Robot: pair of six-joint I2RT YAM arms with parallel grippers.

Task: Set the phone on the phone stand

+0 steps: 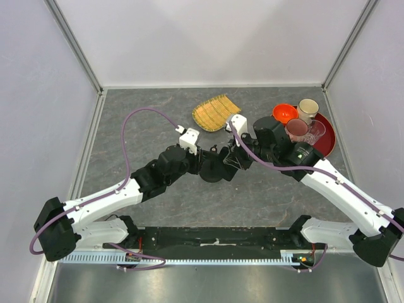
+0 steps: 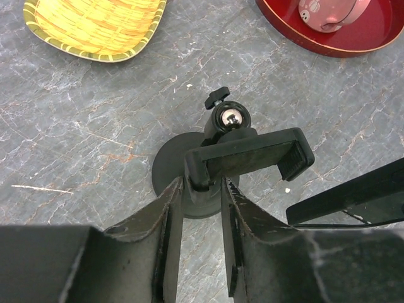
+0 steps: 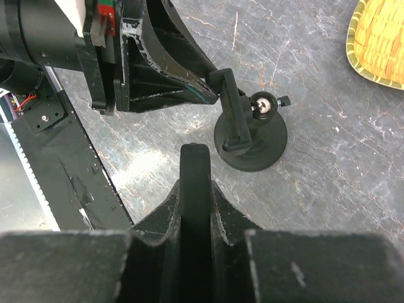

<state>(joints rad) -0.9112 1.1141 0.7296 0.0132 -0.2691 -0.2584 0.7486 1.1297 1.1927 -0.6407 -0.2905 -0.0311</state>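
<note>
- Phone (image 3: 194, 165): off the surface (image 2: 95, 126), pinched on its flat faces by the right hand (image 3: 196, 194). That hand's fingers are closed down to the slab's thickness.
- Right wrist view: the phone shows edge-on, its thin leading end pointing at the stand (image 2: 249, 153). It stops near the stand's disc base and does not touch it.
- Left wrist view: the phone comes in as a dark slab on the side of the stand away from the left hand (image 2: 202, 192). It is tilted, with its near corner low.
- The stand is upright on its disc base. Its ball joint sits behind the cradle bar, and the bar's long axis lies across the left hand's line of reach.
- Left hand: fingers only narrowly apart, one on either side of the hooked end of the bar nearest it. They are still closing around that end and do not grip it yet.
- Both hands are close to the stand. The left is closing on it and the right is just short of it.
- Judgement: the move turns on bringing the phone's flat face square to the cradle and its length along the bar. The right wrist must roll before closing in.
- Risk: the phone's end could knock the bar or the left fingers.
</note>
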